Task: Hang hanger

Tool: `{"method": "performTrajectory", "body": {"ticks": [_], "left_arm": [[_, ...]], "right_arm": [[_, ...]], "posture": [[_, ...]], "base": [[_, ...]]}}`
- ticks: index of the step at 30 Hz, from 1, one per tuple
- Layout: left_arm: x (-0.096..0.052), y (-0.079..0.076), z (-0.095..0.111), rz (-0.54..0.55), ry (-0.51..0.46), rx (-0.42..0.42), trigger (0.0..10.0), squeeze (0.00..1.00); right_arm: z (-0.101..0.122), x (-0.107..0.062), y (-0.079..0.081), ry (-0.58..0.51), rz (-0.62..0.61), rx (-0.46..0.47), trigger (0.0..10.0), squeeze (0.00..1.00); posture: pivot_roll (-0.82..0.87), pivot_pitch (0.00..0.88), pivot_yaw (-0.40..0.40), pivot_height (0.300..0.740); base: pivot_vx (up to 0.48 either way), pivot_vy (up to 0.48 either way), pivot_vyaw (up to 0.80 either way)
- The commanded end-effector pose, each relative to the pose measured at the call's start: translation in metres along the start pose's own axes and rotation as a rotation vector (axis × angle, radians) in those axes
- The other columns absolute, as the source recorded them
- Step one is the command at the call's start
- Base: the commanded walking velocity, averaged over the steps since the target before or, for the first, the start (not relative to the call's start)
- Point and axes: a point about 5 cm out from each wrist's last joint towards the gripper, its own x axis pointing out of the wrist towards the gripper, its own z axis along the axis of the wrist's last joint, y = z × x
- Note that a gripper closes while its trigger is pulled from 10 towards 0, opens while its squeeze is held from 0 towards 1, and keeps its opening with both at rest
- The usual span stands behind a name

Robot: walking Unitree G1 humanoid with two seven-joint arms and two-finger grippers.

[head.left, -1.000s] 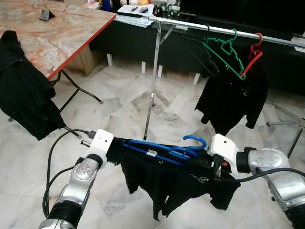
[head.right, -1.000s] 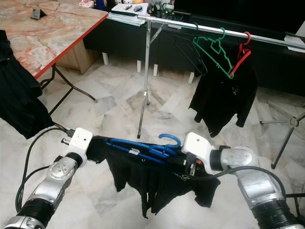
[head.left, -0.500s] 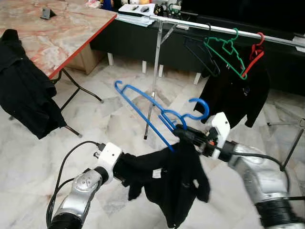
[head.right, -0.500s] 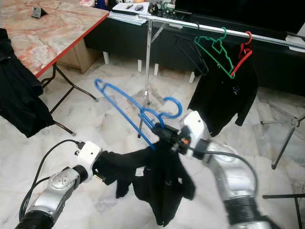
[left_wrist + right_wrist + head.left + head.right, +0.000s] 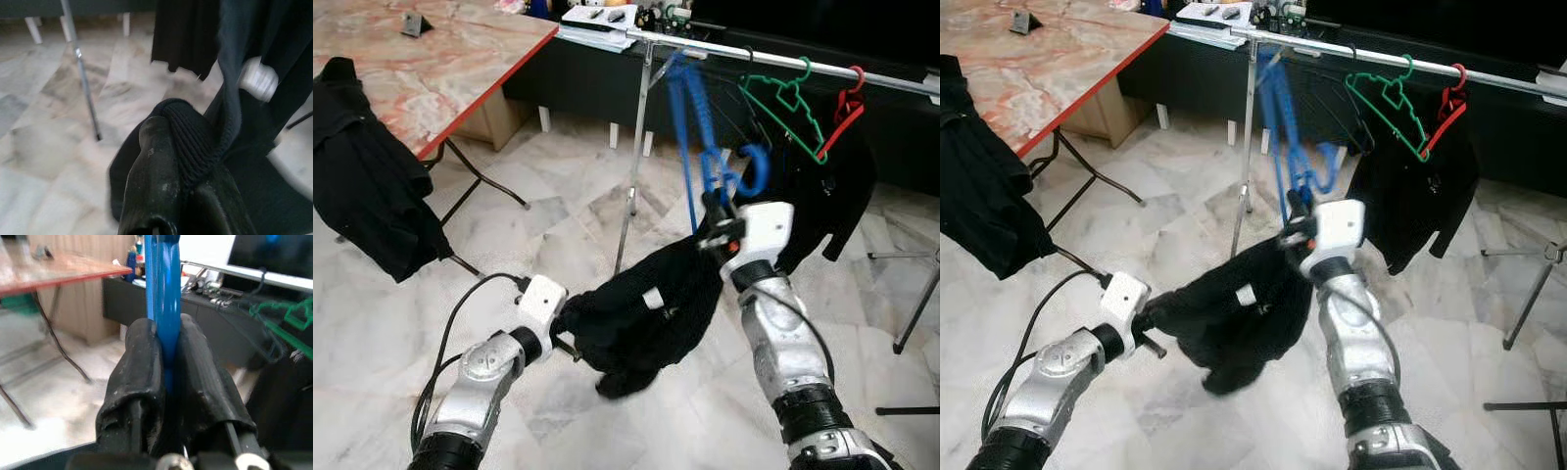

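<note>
The right gripper (image 5: pixel 166 367) is pinching the blue hanger (image 5: pixel 690 127) below the rail (image 5: pixel 744 57); the left gripper (image 5: pixel 176 161) is pinching the black shirt (image 5: pixel 646 308).

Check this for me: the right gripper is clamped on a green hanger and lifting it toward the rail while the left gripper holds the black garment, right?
Not quite: the hanger clamped in the right gripper is blue, as the right wrist view shows. The green hanger already hangs on the rail. The left gripper does hold the black garment.

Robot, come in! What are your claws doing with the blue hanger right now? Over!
Right claw shut on blue hanger, raised near the rail. Left claw shut on the black garment. Green hanger and red hanger already on the rail.
</note>
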Motion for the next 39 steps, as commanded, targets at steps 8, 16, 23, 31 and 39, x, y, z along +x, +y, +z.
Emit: {"method": "performTrajectory", "body": {"ticks": [8,16,23,31,39], "left_arm": [[-0.001,-0.004,0.017,-0.057,-0.094,-0.095,0.0,0.00],[0.000,0.003,0.020,0.017,-0.079,-0.059,0.0,0.00],[-0.003,0.012,0.012,0.107,-0.026,-0.041,0.0,0.00],[-0.005,0.015,0.004,0.142,0.026,-0.019,0.0,0.00],[-0.005,0.015,-0.002,0.165,0.069,0.006,10.0,0.00]], "right_arm": [[-0.026,-0.006,-0.009,0.087,-0.102,0.310,10.0,0.00],[-0.067,-0.024,0.008,0.456,0.196,0.139,10.0,0.00],[-0.085,-0.043,0.000,0.686,0.423,0.029,10.0,0.00],[-0.091,-0.053,-0.004,0.782,0.545,-0.040,10.0,0.00],[-0.092,-0.056,-0.010,0.827,0.586,-0.046,10.0,0.00]], "posture": [[0.07,0.187,-0.080,0.740],[0.06,0.192,-0.083,0.740],[0.05,0.197,-0.091,0.740],[0.05,0.202,-0.098,0.740],[0.05,0.202,-0.104,0.740]], "base": [[0.000,0.000,0.00],[0.000,0.000,0.00],[0.000,0.000,0.00],[0.000,0.000,0.00],[0.000,0.000,0.00]]}}
